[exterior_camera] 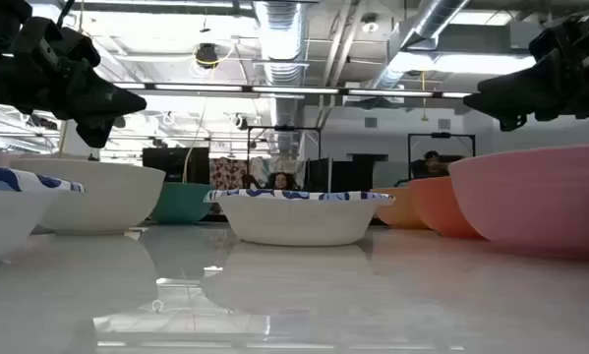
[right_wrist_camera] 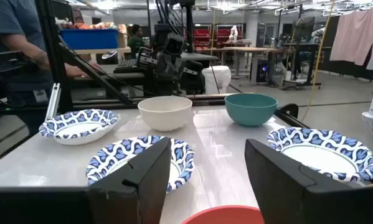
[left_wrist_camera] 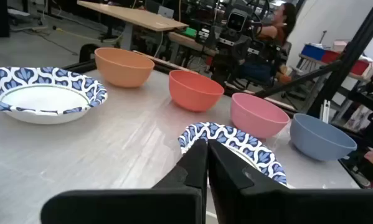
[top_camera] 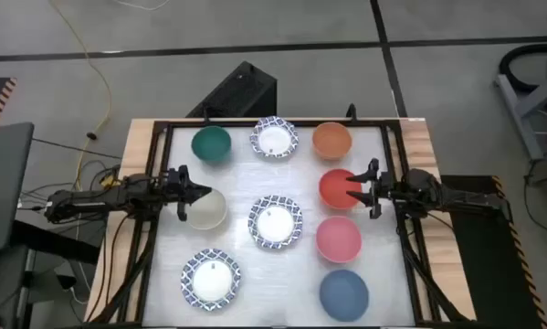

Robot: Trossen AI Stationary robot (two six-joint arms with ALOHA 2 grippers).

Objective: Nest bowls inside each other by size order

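Observation:
Nine bowls stand upright on the white tabletop. Far row: teal (top_camera: pixel 211 143), white with blue rim (top_camera: pixel 274 138), orange (top_camera: pixel 331 140). Middle: cream (top_camera: pixel 207 210), white with blue rim (top_camera: pixel 275 222), red (top_camera: pixel 335 188), pink (top_camera: pixel 338 238). Near: white with blue rim (top_camera: pixel 210 278), blue (top_camera: pixel 343 294). My left gripper (top_camera: pixel 203 193) is shut and empty, raised over the cream bowl's far rim (exterior_camera: pixel 97 192). My right gripper (top_camera: pixel 353 191) is open and empty above the red bowl, whose rim (right_wrist_camera: pixel 223 214) shows below its fingers (right_wrist_camera: pixel 142 174).
A dark frame (top_camera: pixel 163 128) runs round the tabletop's edges. The bowls stand close together in three columns, with narrow bare strips between them. People and workbenches show in the room beyond the table.

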